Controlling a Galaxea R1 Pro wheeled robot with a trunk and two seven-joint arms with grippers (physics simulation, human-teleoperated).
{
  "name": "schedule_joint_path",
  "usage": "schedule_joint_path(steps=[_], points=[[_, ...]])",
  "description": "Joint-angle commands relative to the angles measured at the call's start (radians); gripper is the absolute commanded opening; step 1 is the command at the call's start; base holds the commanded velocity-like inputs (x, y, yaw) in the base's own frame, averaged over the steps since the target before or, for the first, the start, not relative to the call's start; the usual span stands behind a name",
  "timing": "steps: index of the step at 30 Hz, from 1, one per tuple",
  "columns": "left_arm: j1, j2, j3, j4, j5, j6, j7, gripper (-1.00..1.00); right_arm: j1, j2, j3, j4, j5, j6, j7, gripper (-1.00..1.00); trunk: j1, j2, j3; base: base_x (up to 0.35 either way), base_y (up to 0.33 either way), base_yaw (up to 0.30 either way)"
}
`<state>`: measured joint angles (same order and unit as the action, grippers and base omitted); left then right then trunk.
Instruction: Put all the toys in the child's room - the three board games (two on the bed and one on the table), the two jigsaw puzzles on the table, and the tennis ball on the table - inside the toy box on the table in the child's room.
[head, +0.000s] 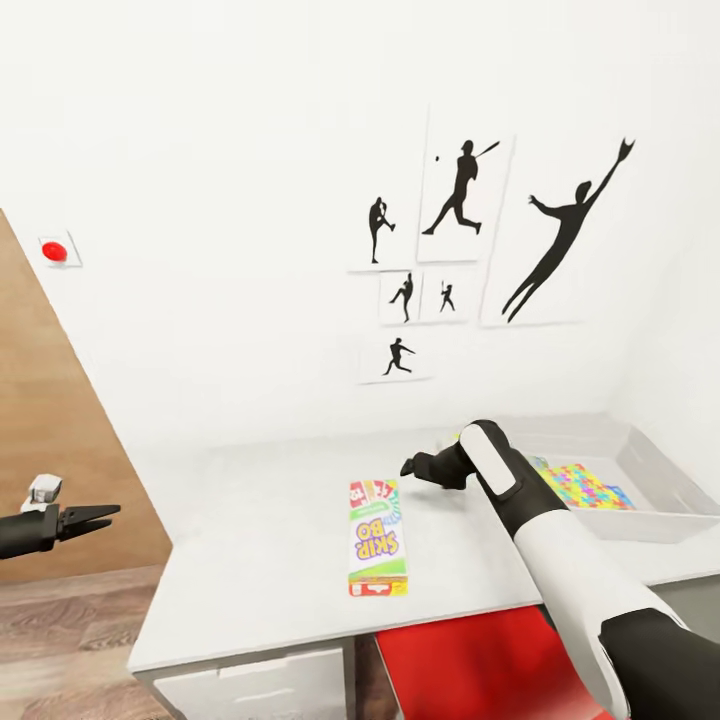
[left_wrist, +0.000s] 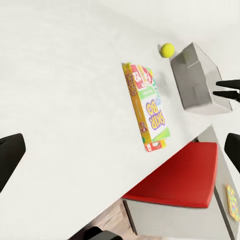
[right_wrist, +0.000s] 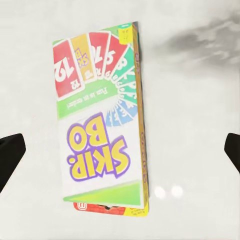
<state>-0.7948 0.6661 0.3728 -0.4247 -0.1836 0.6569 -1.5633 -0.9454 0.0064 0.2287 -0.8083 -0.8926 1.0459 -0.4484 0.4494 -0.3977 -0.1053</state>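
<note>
The Skip-Bo box (head: 378, 538) lies flat on the pale tabletop (head: 260, 540), with its long side running away from the robot and its front edge close to the near edge of the tabletop. In the right wrist view the Skip-Bo box (right_wrist: 100, 120) sits between the two dark fingertips (right_wrist: 10, 157), which stand wide apart at both borders and touch nothing, so the jaws of the right gripper (head: 412, 466) are open and empty. In the head view this gripper hovers just beyond the far end of the box, at about 1 o'clock from it, and the white and black right arm (head: 560, 560) reaches in from the lower right.

The toy box (head: 650, 500) stands on the tabletop at about 3 o'clock from the Skip-Bo box, well apart from it. A jigsaw puzzle (head: 583, 486) with yellow, pink, green and blue pieces lies inside it. In the left wrist view the tennis ball (left_wrist: 167, 49) rests on the tabletop, just beside a corner of the toy box (left_wrist: 197, 82).

The left gripper (head: 95, 517) hangs at the far left, off the tabletop and over the wooden floor (head: 60, 640). Its jaws are wide open and hold nothing.

A red flat surface (head: 470, 665) lies under the near edge of the tabletop. On the white wall (head: 220, 200) hang black pictures of sport silhouettes (head: 460, 190).
</note>
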Motion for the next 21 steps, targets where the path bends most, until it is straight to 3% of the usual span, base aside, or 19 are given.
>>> schedule_joint_path(steps=[1,3,6,10,14,21], points=[[-0.001,-0.001,0.006,0.0,-0.009,0.01,-0.007,1.0,-0.001,0.0,0.001,0.004,-0.011,0.001,-0.01,1.0,0.001,-0.002,-0.003,0.0,0.0,0.037],[-0.001,-0.001,0.006,-0.003,0.001,0.009,-0.007,1.0,-0.001,0.0,0.0,0.016,-0.012,0.001,-0.009,1.0,0.001,-0.002,-0.005,0.0,0.0,0.021],[-0.001,-0.003,0.007,-0.006,0.064,0.01,-0.007,1.0,-0.001,-0.001,-0.003,0.042,-0.013,0.001,-0.001,1.0,0.001,-0.002,-0.01,0.0,0.0,0.008],[-0.001,-0.008,0.004,-0.01,0.115,0.01,-0.007,1.0,0.0,-0.007,-0.005,0.051,-0.012,0.001,0.038,1.0,0.001,-0.002,-0.016,0.0,0.0,0.002],[-0.001,-0.008,0.004,-0.012,0.131,0.008,-0.007,1.0,-0.001,-0.015,-0.007,0.053,-0.01,0.001,0.086,1.0,0.001,-0.002,-0.022,0.0,0.0,0.0],[-0.001,-0.002,0.005,-0.017,0.138,0.006,-0.007,1.0,-0.007,-0.018,-0.023,0.052,-0.007,0.001,0.103,1.0,0.001,-0.002,-0.033,0.0,0.0,0.0]])
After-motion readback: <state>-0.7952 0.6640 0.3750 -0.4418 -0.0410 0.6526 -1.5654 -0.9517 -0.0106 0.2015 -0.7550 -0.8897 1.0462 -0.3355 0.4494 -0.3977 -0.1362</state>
